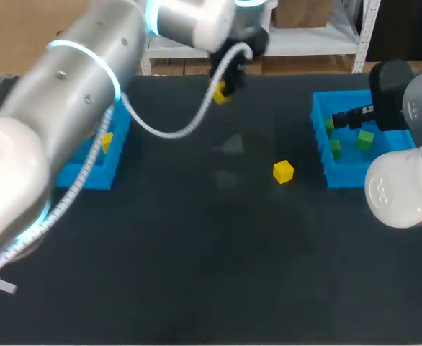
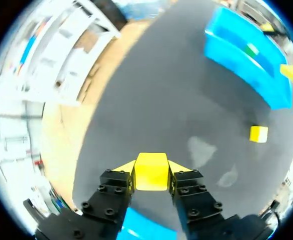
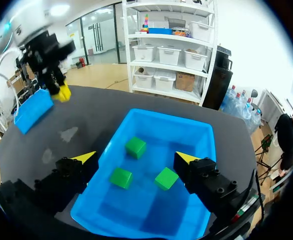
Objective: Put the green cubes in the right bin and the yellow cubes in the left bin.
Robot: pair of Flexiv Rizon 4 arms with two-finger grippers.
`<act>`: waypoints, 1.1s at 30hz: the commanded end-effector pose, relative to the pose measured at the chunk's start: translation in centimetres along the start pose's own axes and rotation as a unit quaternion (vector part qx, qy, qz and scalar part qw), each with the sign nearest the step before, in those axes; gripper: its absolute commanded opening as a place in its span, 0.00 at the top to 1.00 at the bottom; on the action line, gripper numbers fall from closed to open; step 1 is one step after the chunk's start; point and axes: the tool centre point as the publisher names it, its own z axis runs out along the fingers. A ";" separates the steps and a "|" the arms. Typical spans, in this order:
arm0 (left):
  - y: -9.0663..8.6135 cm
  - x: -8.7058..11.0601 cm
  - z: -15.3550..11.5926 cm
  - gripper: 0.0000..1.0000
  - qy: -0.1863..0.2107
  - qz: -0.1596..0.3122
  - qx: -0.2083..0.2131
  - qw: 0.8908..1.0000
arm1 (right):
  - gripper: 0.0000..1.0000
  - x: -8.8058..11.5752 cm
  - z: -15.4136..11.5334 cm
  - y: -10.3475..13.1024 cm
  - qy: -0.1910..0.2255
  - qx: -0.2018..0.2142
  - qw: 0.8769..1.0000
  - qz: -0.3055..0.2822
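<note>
Left gripper (image 2: 152, 167) is clamped on a yellow cube (image 2: 151, 176), one finger flat against each of two opposite faces. The cube sits square between the tips; as a cube it has no long axis to speak of. It hangs in the air over the far middle of the table (image 1: 196, 274), clear of both bins.

Right gripper (image 3: 136, 159) is spread wide with nothing in it, hovering over the right bin (image 3: 161, 116). Three green cubes (image 3: 121, 177) lie on the bin floor, apart from one another.

A loose yellow cube (image 1: 283, 171) rests flat on the table, near the right bin's inner wall and turned slightly askew.

Left bin (image 1: 99, 173) sits at the table's left edge – one yellow block (image 1: 106, 140) shows inside, partly hidden by my arm.
</note>
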 end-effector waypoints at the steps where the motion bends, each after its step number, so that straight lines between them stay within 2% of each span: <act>1: 5.6 7.5 -1.9 1.00 -0.045 -0.224 -0.041 0.973 | 0.00 0.0 -0.1 0.0 0.000 0.000 1.000 0.000; 2: 6.3 8.4 -2.0 1.00 -0.044 -0.238 -0.043 0.969 | 0.00 0.0 -0.1 0.0 0.000 0.000 1.000 0.000; 3: 7.5 10.2 -2.0 1.00 -0.040 -0.261 -0.047 0.963 | 0.00 0.0 -0.1 0.0 0.000 0.000 1.000 0.000; 6: 9.2 14.1 -1.9 1.00 -0.026 -0.304 -0.058 0.951 | 0.00 0.0 -0.1 0.0 0.000 0.000 1.000 0.000; 12: 10.2 20.4 -0.5 1.00 -0.001 -0.361 -0.050 0.931 | 0.00 0.0 -0.1 0.0 0.000 0.000 1.000 0.000; 16: 10.3 23.6 0.9 1.00 0.010 -0.390 -0.037 0.920 | 0.00 0.0 -0.1 0.0 0.000 0.000 1.000 0.000; 25: 9.3 27.2 3.0 1.00 0.024 -0.419 -0.013 0.908 | 0.00 0.0 -0.1 0.0 0.000 0.000 1.000 0.000; 29: 9.1 27.4 3.7 1.00 0.031 -0.418 -0.008 0.908 | 0.00 0.0 -0.1 0.0 0.000 0.000 1.000 0.000; 30: 9.0 27.3 3.9 0.80 0.033 -0.416 -0.008 0.909 | 0.00 0.0 -0.1 0.0 0.000 0.000 1.000 0.000; 31: 9.0 27.1 4.0 0.07 0.034 -0.415 -0.008 0.909 | 0.00 0.0 -0.1 0.0 0.000 0.000 1.000 0.000; 32: 9.0 27.0 4.0 0.00 0.032 -0.415 -0.008 0.909 | 0.00 0.0 -0.1 0.0 0.000 0.000 1.000 0.000; 33: 8.9 26.7 4.0 0.00 0.031 -0.415 -0.008 0.909 | 0.00 0.0 -0.1 0.0 0.000 0.000 1.000 0.000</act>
